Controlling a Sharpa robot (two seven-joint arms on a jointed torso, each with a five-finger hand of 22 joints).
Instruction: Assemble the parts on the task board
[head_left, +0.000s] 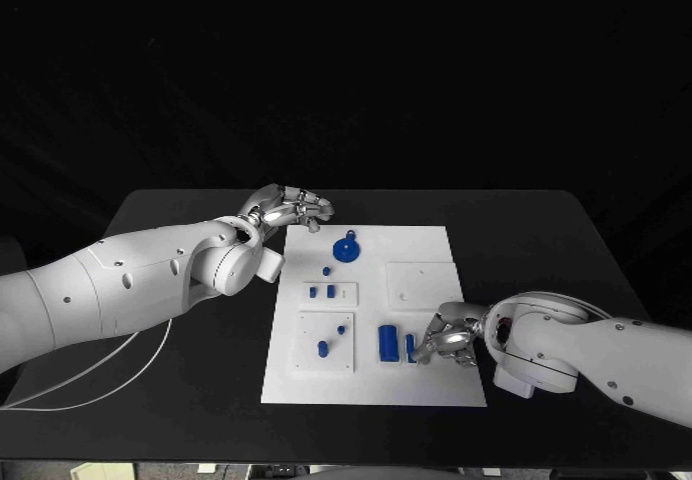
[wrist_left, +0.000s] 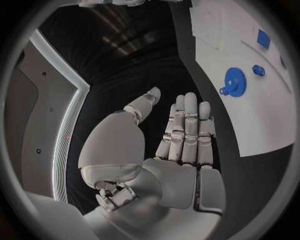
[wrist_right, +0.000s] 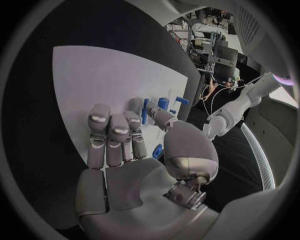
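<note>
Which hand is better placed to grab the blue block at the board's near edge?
Right. The right hand sits over the board beside the blue block; the left hand hovers off the far corner, partly open.

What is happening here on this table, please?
A two-armed robot is assembling small blue parts on the white task board. The right robot hand is at the board's near right area, its fingers at a long blue part; whether it grips the part cannot be told. The left robot hand is at the board's far left corner, fingers partly curled, holding nothing. A blue gear lies on the board's far part, and a blue block sits beside the right robot hand.
</note>
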